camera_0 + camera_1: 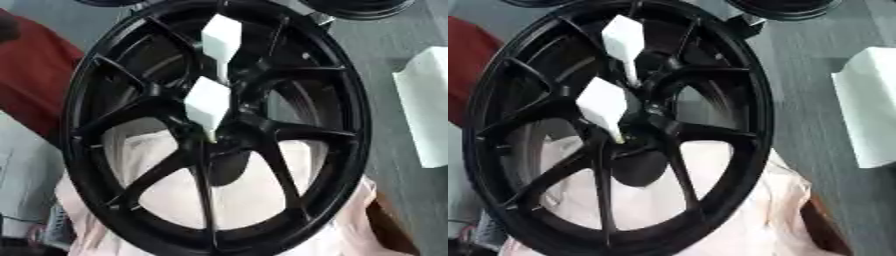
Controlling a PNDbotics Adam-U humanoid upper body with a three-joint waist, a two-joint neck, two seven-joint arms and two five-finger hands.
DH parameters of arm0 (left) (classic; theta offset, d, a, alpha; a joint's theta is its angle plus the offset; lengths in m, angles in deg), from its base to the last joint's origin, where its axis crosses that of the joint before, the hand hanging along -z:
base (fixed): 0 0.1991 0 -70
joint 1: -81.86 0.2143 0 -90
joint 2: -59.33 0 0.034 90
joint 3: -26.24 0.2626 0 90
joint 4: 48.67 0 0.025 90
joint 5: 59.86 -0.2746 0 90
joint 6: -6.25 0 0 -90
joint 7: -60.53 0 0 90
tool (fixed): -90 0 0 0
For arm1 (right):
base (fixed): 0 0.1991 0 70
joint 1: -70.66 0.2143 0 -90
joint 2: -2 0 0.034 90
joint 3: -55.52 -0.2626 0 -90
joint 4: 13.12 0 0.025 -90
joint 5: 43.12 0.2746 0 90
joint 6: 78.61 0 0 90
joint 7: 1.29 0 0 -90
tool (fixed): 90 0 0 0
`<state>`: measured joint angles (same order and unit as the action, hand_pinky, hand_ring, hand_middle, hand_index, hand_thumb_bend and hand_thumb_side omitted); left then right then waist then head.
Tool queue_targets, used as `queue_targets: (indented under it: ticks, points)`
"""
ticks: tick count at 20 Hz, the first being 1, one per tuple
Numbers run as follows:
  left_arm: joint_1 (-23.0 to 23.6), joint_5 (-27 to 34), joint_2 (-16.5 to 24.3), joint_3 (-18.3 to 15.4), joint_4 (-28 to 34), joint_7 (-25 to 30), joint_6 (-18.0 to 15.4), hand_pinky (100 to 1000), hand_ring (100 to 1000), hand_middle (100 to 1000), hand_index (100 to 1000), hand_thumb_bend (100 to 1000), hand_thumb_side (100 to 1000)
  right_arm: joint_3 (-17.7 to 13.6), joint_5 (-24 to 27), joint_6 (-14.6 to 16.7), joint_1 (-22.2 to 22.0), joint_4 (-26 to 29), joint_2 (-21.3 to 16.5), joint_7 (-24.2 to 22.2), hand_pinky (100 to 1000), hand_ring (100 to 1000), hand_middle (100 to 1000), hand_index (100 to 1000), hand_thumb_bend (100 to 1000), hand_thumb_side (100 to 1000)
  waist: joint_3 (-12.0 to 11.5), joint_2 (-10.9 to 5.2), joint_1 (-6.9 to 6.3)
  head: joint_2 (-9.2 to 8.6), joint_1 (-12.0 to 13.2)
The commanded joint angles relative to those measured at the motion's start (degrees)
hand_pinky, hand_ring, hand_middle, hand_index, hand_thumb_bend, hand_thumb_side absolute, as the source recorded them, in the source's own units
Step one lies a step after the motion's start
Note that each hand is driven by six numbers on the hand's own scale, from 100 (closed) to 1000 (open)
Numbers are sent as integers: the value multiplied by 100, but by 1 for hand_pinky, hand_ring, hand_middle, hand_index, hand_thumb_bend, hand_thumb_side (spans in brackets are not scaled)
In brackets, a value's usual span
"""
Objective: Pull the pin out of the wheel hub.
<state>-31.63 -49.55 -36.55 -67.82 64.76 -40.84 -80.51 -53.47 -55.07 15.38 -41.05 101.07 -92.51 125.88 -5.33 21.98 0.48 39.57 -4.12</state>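
Right at the center of the wheel [214, 130] we've got two white pins standing in the hub: the lower pin [207, 106] has its thin tip down in the hub just beside the middle bore, its wide white head leaning up and toward us, and the upper pin [221, 40] sits a little farther up, its narrow end reaching down into the hub as well, its blocky head above the spokes. Both are seated, neither one pulled. The wheel itself is glossy black, with slim paired spokes fanning from the hub out to a deep rim, and it fills almost the whole view, tilted slightly. Beneath it, showing through the gaps between the lower spokes, lies a pale pink cloth [737, 220] that spills out past the rim at the bottom right. Off to the right, well apart from the wheel, a white block [870, 107] rests on the grey surface [807, 85]. On the left edge, a red shape [31, 75] sits behind the rim. And no robot hand shows in either view, so its state cannot be told.
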Motion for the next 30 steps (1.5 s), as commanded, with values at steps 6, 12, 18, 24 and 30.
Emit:
queue_targets:
  ticks: [6, 12, 18, 24, 30]
  points:
    - [-73, 4, 38, 24, 116, 37, -24, 665, 599, 545, 805, 100, 772, 421, 47, 1459, 99, 41, -148, 252, 794, 850, 765, 859, 100, 523, -27, -154, -4, -100, -27]
    - [-79, 1, 32, 32, 116, 39, -32, 665, 599, 545, 804, 100, 771, 544, 133, 1769, 211, 41, -173, 209, 787, 837, 755, 849, 100, 528, -37, -155, -9, -127, -37]
    - [-78, 4, 29, 36, 116, 40, -32, 665, 598, 545, 804, 100, 772, 561, 111, 1774, 237, 41, -165, 164, 785, 834, 751, 847, 100, 528, -32, -153, -17, -142, -40]
    - [-90, 4, 26, 41, 116, 42, -34, 664, 598, 545, 804, 100, 770, 575, 85, 1675, 237, 41, -129, 115, 785, 831, 749, 846, 100, 527, -38, -156, -30, -137, -36]
    - [-97, 6, 23, 49, 116, 49, -33, 665, 601, 545, 804, 100, 769, 591, 67, 1678, 244, 41, -111, 125, 783, 827, 745, 844, 100, 527, -40, -154, -43, -122, -51]
